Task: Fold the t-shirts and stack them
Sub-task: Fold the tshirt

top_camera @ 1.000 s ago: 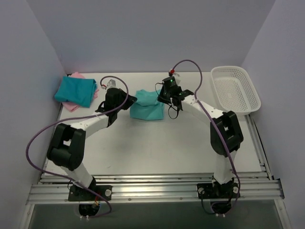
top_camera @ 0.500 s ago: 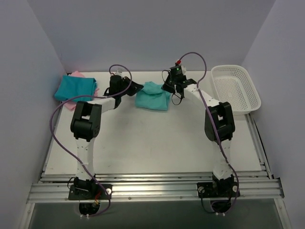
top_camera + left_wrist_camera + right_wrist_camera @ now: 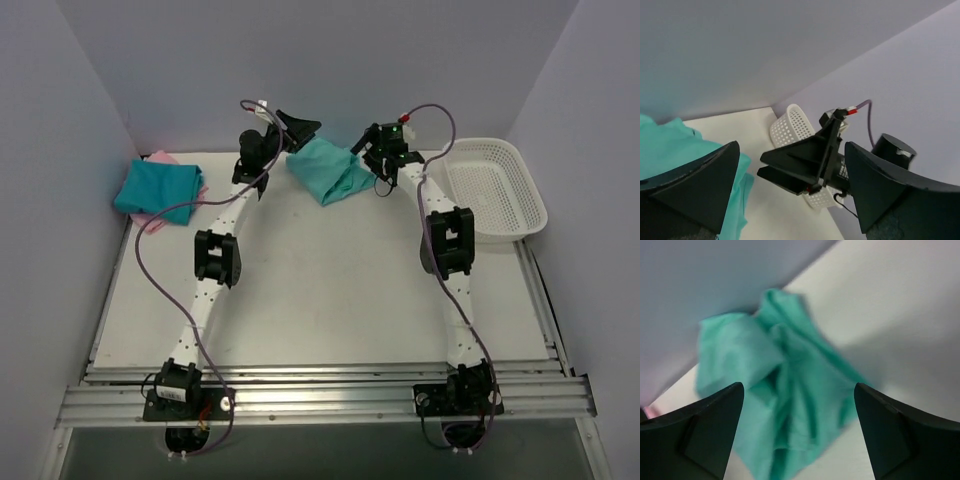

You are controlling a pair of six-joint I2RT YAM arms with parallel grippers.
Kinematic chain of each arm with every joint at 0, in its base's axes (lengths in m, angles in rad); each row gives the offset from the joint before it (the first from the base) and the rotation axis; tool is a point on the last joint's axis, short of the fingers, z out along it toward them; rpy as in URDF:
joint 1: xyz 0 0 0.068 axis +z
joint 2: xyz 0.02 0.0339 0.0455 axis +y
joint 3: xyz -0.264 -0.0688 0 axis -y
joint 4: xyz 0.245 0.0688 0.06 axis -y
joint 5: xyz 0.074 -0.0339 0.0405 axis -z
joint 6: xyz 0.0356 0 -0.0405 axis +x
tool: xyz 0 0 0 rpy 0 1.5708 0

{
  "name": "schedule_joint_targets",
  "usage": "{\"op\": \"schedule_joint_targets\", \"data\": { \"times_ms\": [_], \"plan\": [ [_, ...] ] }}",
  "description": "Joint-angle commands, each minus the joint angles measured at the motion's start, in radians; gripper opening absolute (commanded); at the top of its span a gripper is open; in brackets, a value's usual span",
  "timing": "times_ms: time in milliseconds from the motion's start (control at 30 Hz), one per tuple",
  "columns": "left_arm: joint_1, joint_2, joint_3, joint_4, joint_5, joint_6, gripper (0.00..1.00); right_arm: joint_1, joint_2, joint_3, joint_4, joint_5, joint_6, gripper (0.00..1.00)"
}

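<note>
The light teal-green t-shirt (image 3: 330,170) is bunched in a loose heap at the back of the table, by the rear wall. My left gripper (image 3: 303,128) stands open just above its left end, holding nothing. My right gripper (image 3: 364,150) is open at its right end, also holding nothing. The right wrist view shows the crumpled light teal-green t-shirt (image 3: 790,405) between and beyond the spread fingers (image 3: 690,432). In the left wrist view the light teal-green t-shirt (image 3: 670,145) sits by the left finger, and my right gripper (image 3: 807,167) faces me. A darker teal-blue t-shirt (image 3: 158,190) lies folded on a pink t-shirt (image 3: 150,222) at the far left.
A white mesh basket (image 3: 495,185) stands at the back right, just beyond the right arm; it also shows as the basket (image 3: 790,125) in the left wrist view. Both arms reach fully out across the white table (image 3: 320,300). Grey walls close the back and both sides.
Both arms have stretched toward the back wall, carrying the light teal-green t-shirt with them. Both grippers have gone from shut to open and let go of it; it is now crumpled.
</note>
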Motion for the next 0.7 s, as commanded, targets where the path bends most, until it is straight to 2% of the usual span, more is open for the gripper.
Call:
{"op": "schedule_joint_targets", "data": {
  "times_ms": [0, 33, 67, 100, 133, 200, 233, 267, 333, 433, 500, 667],
  "plan": [
    [0.052, 0.022, -0.036, 0.265, 0.1, -0.261, 0.94, -0.035, -0.029, -0.025, -0.111, 0.186, 0.108, 0.88],
    [0.051, -0.045, -0.111, 0.232, 0.14, -0.21, 0.94, -0.037, -0.079, -0.113, -0.021, 0.213, 0.131, 0.88],
    [0.046, -0.119, -0.209, 0.202, 0.174, -0.142, 0.94, -0.032, -0.197, -0.32, 0.047, 0.23, 0.159, 0.88],
    [0.044, -0.208, -0.321, 0.182, 0.191, -0.012, 0.94, -0.031, -0.251, -0.412, 0.113, 0.248, 0.167, 0.88],
    [0.047, -0.367, -0.535, 0.162, 0.187, 0.034, 0.94, -0.025, -0.3, -0.476, 0.179, 0.297, 0.168, 0.88],
    [0.061, -0.495, -0.707, 0.201, 0.175, 0.084, 0.94, -0.005, -0.388, -0.553, 0.189, 0.321, 0.147, 0.88],
    [0.069, -0.585, -0.774, 0.268, 0.182, 0.078, 0.94, 0.001, -0.405, -0.554, 0.177, 0.316, 0.136, 0.88],
    [0.077, -0.618, -0.866, 0.295, 0.194, 0.064, 0.94, 0.011, -0.419, -0.545, 0.173, 0.312, 0.125, 0.88],
    [0.093, -0.697, -0.93, 0.309, 0.222, 0.04, 0.94, 0.037, -0.416, -0.496, 0.154, 0.293, 0.086, 0.88],
    [0.1, -0.806, -1.127, 0.394, 0.242, 0.042, 0.94, 0.064, -0.384, -0.379, 0.102, 0.284, 0.037, 0.88],
    [0.1, -0.856, -1.283, 0.42, 0.216, 0.079, 0.94, 0.077, -0.344, -0.324, 0.097, 0.276, 0.017, 0.88],
    [0.097, -0.928, -1.505, 0.538, 0.224, 0.061, 0.94, 0.084, -0.188, -0.091, 0.011, 0.266, -0.065, 0.88]
  ]
}}
